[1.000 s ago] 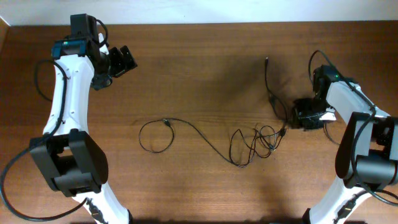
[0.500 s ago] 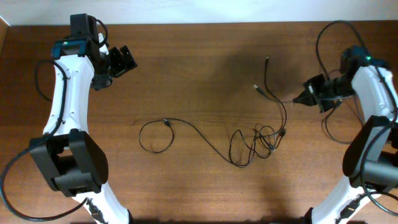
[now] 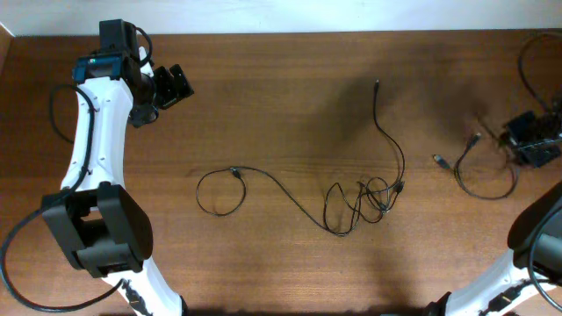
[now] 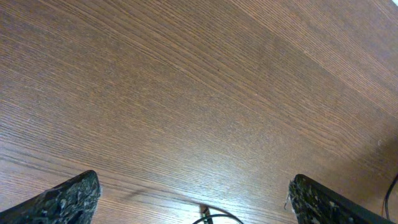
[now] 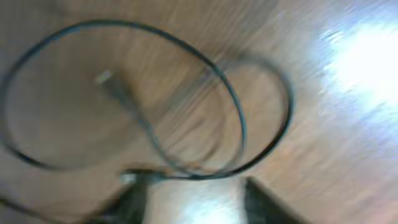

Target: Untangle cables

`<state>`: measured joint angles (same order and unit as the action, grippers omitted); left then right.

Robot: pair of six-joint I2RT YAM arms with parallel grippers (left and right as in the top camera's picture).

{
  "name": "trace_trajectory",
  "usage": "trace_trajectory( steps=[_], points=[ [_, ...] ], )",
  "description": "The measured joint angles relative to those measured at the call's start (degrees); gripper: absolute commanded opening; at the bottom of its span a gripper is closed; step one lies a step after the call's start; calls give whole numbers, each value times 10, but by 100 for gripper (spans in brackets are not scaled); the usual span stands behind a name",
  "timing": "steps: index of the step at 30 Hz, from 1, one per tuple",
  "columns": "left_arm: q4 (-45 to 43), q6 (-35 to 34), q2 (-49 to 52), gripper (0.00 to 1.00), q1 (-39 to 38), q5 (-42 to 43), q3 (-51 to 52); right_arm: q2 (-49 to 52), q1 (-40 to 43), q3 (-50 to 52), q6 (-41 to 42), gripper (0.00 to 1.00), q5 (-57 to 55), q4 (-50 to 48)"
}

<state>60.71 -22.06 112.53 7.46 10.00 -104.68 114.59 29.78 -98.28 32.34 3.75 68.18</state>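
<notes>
A tangle of thin black cables (image 3: pixel 367 197) lies at mid table. One cable runs left from it to a loop (image 3: pixel 217 193), another runs up to a plug (image 3: pixel 377 84). A separate short cable (image 3: pixel 481 191) lies curled at the right, with plugs at both ends. It shows blurred as a loop in the right wrist view (image 5: pixel 236 118). My right gripper (image 3: pixel 529 140) is at the far right edge, just beyond this cable, and its fingers (image 5: pixel 193 196) are apart with nothing between them. My left gripper (image 3: pixel 172 87) is open and empty at the back left. Its wrist view shows wide-open fingers (image 4: pixel 193 202) and a cable tip (image 4: pixel 204 216).
The wooden table (image 3: pixel 281 105) carries only the cables. Thicker black wires of the robot (image 3: pixel 527 61) (image 3: pixel 54 114) hang by the right arm and the left arm. The arm bases stand at the front left and front right.
My right gripper has moved from beside the tangle to the far right edge, drawing the short cable out. That cable now lies apart on the right. The left arm has not moved.
</notes>
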Motion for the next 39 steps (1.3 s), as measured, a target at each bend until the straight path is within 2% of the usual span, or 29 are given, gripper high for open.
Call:
trace_trajectory(
  steps=[8,12,16,23,28,34,35,36,37,38,39],
  points=[
    [0,0,0,99,0,0,0,0,-2,0,-9,99,-39,37],
    [0,0,0,99,0,0,0,0,-33,0,-68,99,9,55],
    [0,0,0,99,0,0,0,0,-106,0,-107,99,35,94],
    [0,0,0,99,0,0,0,0,-305,51,-120,99,48,125],
    [0,0,0,99,0,0,0,0,-431,93,-105,99,54,83],
    [0,0,0,99,0,0,0,0,-523,111,-39,99,56,26],
    [0,0,0,99,0,0,0,0,-529,112,-35,97,56,20],
    [0,0,0,99,0,0,0,0,-532,112,-31,87,56,17],
    [0,0,0,99,0,0,0,0,-534,112,-28,74,56,14],
    [0,0,0,99,0,0,0,0,-534,112,-25,51,57,12],
    [0,0,0,99,0,0,0,0,-534,112,-23,37,56,11]
  ],
)
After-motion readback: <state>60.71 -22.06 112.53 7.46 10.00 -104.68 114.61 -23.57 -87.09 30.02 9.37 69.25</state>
